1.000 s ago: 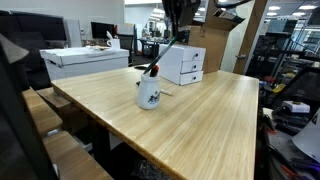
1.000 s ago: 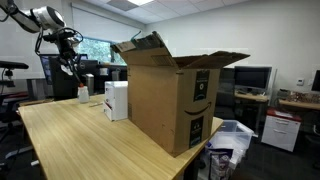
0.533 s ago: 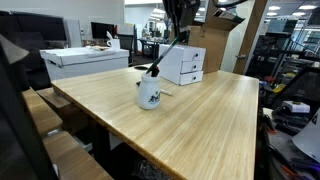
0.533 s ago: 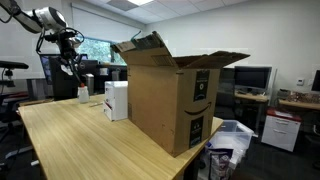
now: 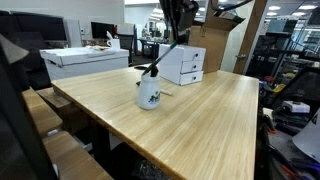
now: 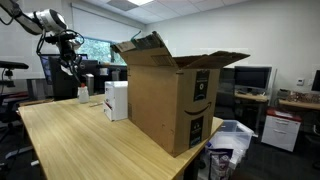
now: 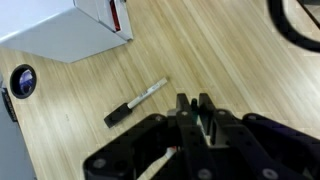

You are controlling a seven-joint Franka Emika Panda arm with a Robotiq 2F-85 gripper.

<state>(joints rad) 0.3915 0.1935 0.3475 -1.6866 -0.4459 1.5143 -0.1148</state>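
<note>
Foam brush, white handle, black head, flat on wooden table (image 7: 235,60)

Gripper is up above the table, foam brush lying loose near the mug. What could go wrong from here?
1. In the wrist view the gripper looks shut and sits to one side of the foam brush. Lowered like this, it would probably push or roll the foam brush rather than grasp it.
2. The mug stands close by on the table. A low sideways approach toward the foam brush could bump the mug or tip it over.
</note>
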